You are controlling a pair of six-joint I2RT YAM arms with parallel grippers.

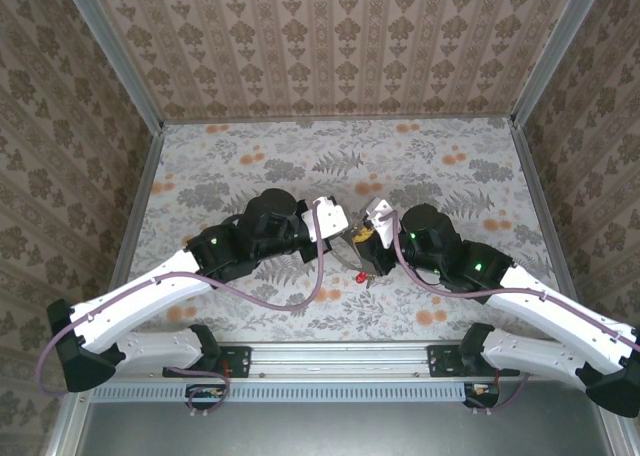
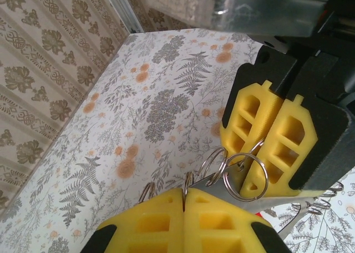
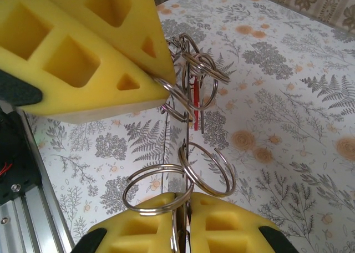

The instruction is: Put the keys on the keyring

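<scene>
The keyring is a bunch of linked silver split rings (image 2: 265, 175), held in the air between both grippers above the middle of the table. My left gripper (image 2: 184, 193) is shut, with one ring pinched between its yellow pads. My right gripper (image 3: 183, 200) is shut on another ring (image 3: 211, 193) and a flat strip of metal. Below the bunch, a key with a red head (image 3: 195, 103) hangs straight down. From above, the two grippers meet tip to tip, left (image 1: 348, 238) and right (image 1: 372, 244), and the red key (image 1: 360, 275) dangles under them.
The floral tablecloth (image 1: 250, 166) lies under the arms. Patterned walls close off the back and both sides. An aluminium rail (image 1: 340, 361) runs along the near edge, with both arm bases on it.
</scene>
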